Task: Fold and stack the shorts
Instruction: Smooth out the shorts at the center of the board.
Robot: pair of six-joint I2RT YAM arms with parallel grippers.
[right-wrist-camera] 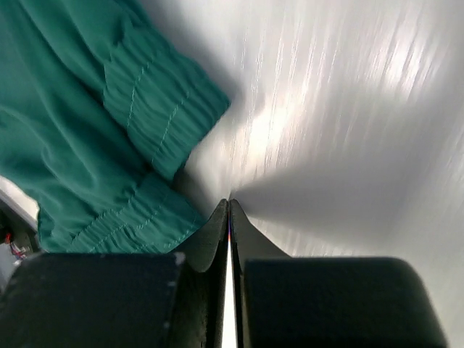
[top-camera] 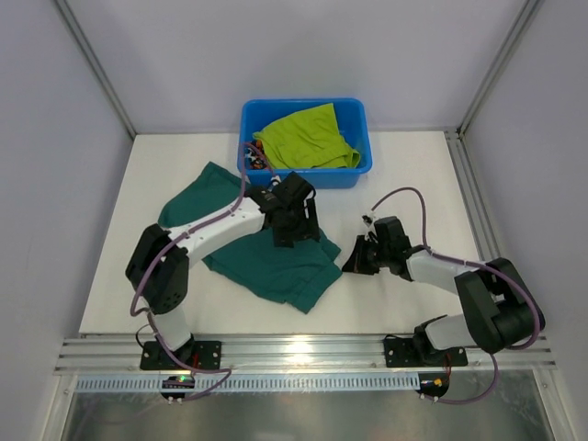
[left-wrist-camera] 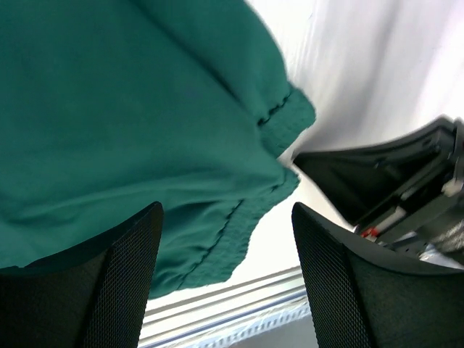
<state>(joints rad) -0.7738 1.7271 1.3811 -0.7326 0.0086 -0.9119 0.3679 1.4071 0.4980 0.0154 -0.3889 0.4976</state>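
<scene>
Fingers spread, your left gripper (left-wrist-camera: 226, 217) hangs over the teal shorts (top-camera: 266, 262) toward the table's (top-camera: 413, 165) front edge, while your right gripper (right-wrist-camera: 229, 210), fingers pressed together and empty, sits just beside them.

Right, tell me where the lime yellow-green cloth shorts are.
In the top view the lime yellow-green cloth shorts lie inside the blue plastic tub at the far edge of the table, just beyond the dark teal-green cloth shorts.

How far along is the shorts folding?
Early: nothing is stacked yet. In hand: the teal shorts lie rumpled on the table, left gripper open over them, right gripper shut and empty beside them. To do: the lime shorts and the camouflage pair, both in the tub.
</scene>
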